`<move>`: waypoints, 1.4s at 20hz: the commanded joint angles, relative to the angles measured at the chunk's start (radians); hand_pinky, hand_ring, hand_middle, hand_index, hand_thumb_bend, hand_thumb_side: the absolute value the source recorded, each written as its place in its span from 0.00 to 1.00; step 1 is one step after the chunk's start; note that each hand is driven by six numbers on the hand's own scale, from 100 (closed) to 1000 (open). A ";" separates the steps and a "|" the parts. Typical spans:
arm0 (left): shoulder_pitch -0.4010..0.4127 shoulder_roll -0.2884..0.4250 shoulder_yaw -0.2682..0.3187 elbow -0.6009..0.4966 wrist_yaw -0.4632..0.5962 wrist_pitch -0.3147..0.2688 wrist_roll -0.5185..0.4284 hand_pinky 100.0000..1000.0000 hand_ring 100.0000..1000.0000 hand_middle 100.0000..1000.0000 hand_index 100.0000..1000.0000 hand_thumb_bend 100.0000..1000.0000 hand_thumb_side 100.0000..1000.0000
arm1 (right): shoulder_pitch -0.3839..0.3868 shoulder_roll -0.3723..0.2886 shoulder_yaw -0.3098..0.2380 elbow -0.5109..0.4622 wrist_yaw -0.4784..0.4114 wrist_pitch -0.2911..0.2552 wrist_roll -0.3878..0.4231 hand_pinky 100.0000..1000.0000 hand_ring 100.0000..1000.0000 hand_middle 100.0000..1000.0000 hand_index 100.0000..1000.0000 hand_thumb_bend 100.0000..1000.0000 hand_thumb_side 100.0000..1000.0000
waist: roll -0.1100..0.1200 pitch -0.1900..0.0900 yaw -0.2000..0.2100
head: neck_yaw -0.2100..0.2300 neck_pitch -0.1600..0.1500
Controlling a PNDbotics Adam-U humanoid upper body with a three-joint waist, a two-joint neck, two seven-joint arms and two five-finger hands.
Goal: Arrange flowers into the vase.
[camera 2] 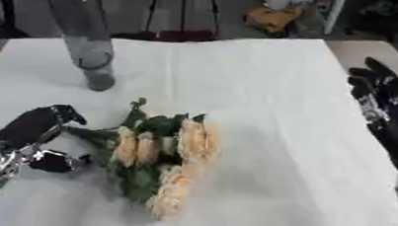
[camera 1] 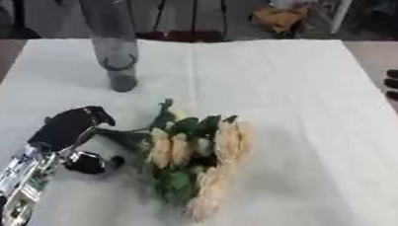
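Reaching for the stems: your left robot hand (camera 1: pixel 72 127) sits spread beside the flowers (camera 1: pixel 191 154), nothing pinched yet. Next, close on the stems, lift, and carry to the vase (camera 1: pixel 112 35) at the far-left corner of the surface (camera 1: pixel 306 116); right robot hand (camera 2: pixel 385 106) idles spread at the right edge.

we saw the flowers (camera 1: pixel 191 159) lying on the table (camera 1: pixel 323 117) near its middle. the vase (camera 1: pixel 112 40) stood at 11 o'clock of them, the left hand (camera 1: pixel 72 127) just beside them at 9, the right hand (camera 2: pixel 381 96) well apart at 2.
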 commanded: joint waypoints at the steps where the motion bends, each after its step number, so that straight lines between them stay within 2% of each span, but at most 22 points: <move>1: -0.023 -0.002 0.008 0.009 -0.022 0.005 0.014 0.68 0.71 0.66 0.74 0.54 0.28 | -0.010 -0.013 -0.004 -0.011 0.000 -0.003 0.004 0.88 0.88 0.83 1.00 0.06 0.66 | -0.001 -0.017 -0.003 | -0.004 -0.008; 5: -0.035 -0.016 0.010 0.043 -0.052 0.008 0.028 0.68 0.71 0.66 0.74 0.55 0.28 | -0.010 -0.012 -0.003 -0.011 0.000 -0.004 0.005 0.88 0.88 0.83 1.00 0.06 0.66 | -0.003 -0.017 -0.004 | -0.004 -0.008; 12: -0.061 -0.044 0.017 0.088 -0.101 0.021 0.065 0.68 0.71 0.66 0.75 0.67 0.32 | -0.009 -0.011 -0.003 -0.011 -0.001 -0.006 0.006 0.88 0.87 0.83 1.00 0.05 0.66 | -0.008 -0.015 -0.013 | -0.001 -0.007; 22: -0.064 -0.036 0.055 0.029 -0.126 0.079 0.080 0.71 0.72 0.67 0.77 0.81 0.35 | -0.009 -0.010 -0.003 -0.010 -0.001 -0.006 0.006 0.88 0.87 0.83 1.00 0.05 0.66 | -0.008 -0.017 -0.010 | -0.001 -0.006; 28: -0.068 -0.035 0.060 0.027 -0.131 0.086 0.068 0.71 0.72 0.67 0.77 0.83 0.36 | -0.009 -0.010 -0.003 -0.009 -0.001 -0.006 0.006 0.88 0.87 0.83 1.00 0.05 0.66 | -0.007 -0.017 -0.012 | -0.001 -0.006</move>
